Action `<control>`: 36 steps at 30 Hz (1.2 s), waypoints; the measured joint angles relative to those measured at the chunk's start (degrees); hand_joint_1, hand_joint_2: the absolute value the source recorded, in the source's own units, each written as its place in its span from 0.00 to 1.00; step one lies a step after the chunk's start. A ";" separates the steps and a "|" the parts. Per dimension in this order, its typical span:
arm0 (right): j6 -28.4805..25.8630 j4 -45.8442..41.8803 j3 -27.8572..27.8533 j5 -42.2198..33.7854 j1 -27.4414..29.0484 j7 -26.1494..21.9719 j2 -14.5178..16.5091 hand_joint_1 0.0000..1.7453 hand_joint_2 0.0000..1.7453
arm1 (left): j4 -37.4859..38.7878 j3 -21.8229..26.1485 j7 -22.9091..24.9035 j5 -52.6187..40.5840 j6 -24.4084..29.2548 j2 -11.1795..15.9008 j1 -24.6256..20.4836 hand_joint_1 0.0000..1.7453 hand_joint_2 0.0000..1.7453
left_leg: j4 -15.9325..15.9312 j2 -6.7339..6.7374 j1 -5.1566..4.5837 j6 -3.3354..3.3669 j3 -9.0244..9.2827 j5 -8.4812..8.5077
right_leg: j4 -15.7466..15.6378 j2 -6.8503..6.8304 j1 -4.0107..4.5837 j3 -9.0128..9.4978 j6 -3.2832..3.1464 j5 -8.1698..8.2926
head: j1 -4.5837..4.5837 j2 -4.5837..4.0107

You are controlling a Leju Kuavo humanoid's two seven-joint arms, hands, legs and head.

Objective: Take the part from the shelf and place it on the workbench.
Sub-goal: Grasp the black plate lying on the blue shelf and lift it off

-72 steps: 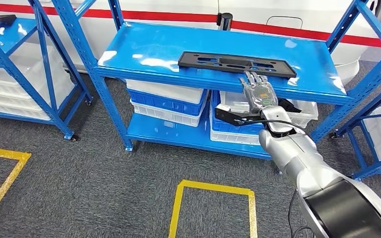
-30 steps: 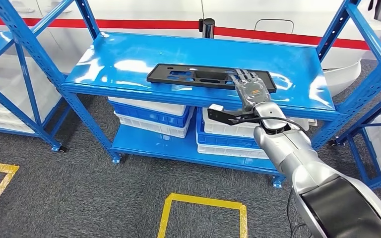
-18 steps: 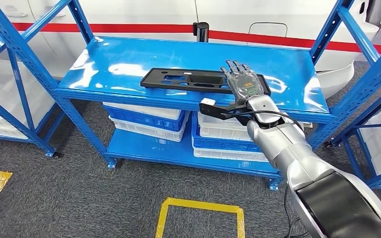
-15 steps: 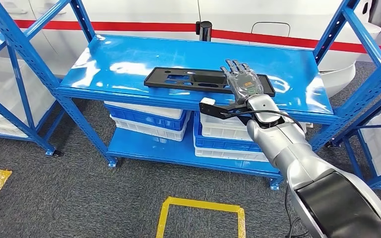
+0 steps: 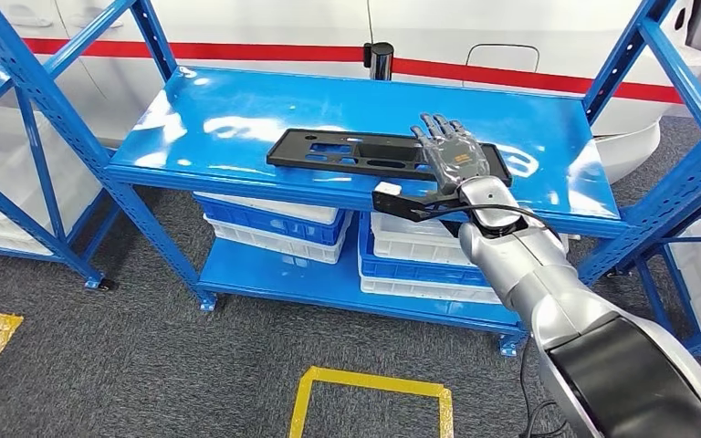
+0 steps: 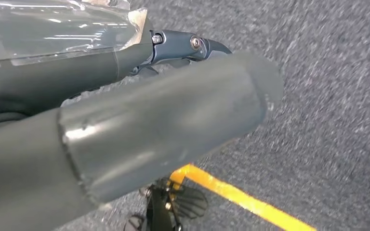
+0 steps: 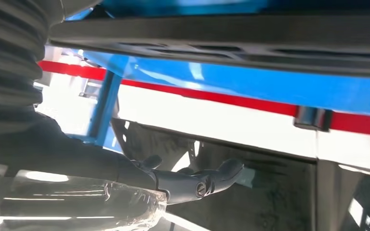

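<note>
A long flat black part (image 5: 356, 153) with cut-outs lies on the top board of the blue shelf (image 5: 237, 109). My right hand (image 5: 453, 157) hovers over the part's right end with its fingers spread and nothing in them. In the right wrist view the part (image 7: 221, 33) is a dark bar, and the fingers (image 7: 197, 182) stand apart from it. In the left wrist view my left hand (image 6: 125, 110) hangs over the grey carpet, holding nothing, with its fingers (image 6: 188, 45) stretched out.
White and blue bins (image 5: 274, 214) (image 5: 420, 251) sit on the lower shelf board. Blue shelf uprights (image 5: 55, 100) (image 5: 666, 155) stand at both sides. A black post (image 5: 381, 59) rises behind the shelf. A yellow floor marking (image 5: 370, 379) lies on the carpet in front.
The whole view has shifted as the camera came closer to the shelf. My right hand has risen from the shelf's front edge to over the part's right end, fingers still spread.
</note>
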 joint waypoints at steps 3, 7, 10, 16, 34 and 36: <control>0.40 0.10 0.04 0.45 0.18 -0.07 0.08 0.00 1.00 | 0.01 0.03 -0.01 -0.06 -0.05 0.01 -0.02 0.00 0.00 | 4.42 0.15 0.41 -1.01 -1.95 -2.67 | -0.26 0.07 -0.38 0.46 -0.89 0.04 | -0.13 -0.01; 0.82 0.48 0.14 0.77 1.77 -0.11 0.61 0.00 1.00 | 0.01 0.24 -0.12 -0.09 -0.07 0.14 -0.01 0.00 0.00 | 15.64 0.21 0.75 -1.91 -8.20 -6.47 | -0.22 0.10 -0.33 0.81 -1.34 -0.31 | -0.19 -0.01; 0.80 0.67 0.17 0.80 2.46 -0.13 0.93 0.00 1.00 | 0.01 0.46 -0.19 -0.09 -0.08 0.24 -0.03 0.00 0.00 | 7.40 0.25 1.06 -1.75 -4.89 -1.10 | -0.21 0.24 -0.41 1.19 -1.11 -0.62 | -0.20 -0.01; 0.99 1.01 0.20 1.12 2.54 0.03 1.06 0.00 1.00 | 0.01 0.56 -0.24 -0.18 -0.11 0.16 -0.12 0.00 0.00 | 0.08 -0.01 0.28 -1.05 -1.26 1.25 | -0.06 0.35 0.62 1.27 -0.53 -1.39 | -0.08 -0.01; 0.71 1.75 0.08 1.36 3.09 1.32 0.95 0.00 1.00 | -0.02 0.65 0.03 -1.29 -0.88 0.19 -0.66 0.00 0.00 | -2.03 0.12 0.03 2.27 0.46 0.89 | -0.14 0.05 -0.42 1.28 1.66 -1.68 | 0.03 0.00; 0.70 1.75 0.06 1.44 3.14 1.33 0.85 0.00 1.00 | -0.03 0.65 -0.05 -1.35 -1.00 0.10 -0.81 0.00 0.00 | -2.78 0.24 0.16 2.61 1.52 0.87 | 5.93 -0.07 -0.39 -1.94 1.06 -3.73 | 0.13 0.00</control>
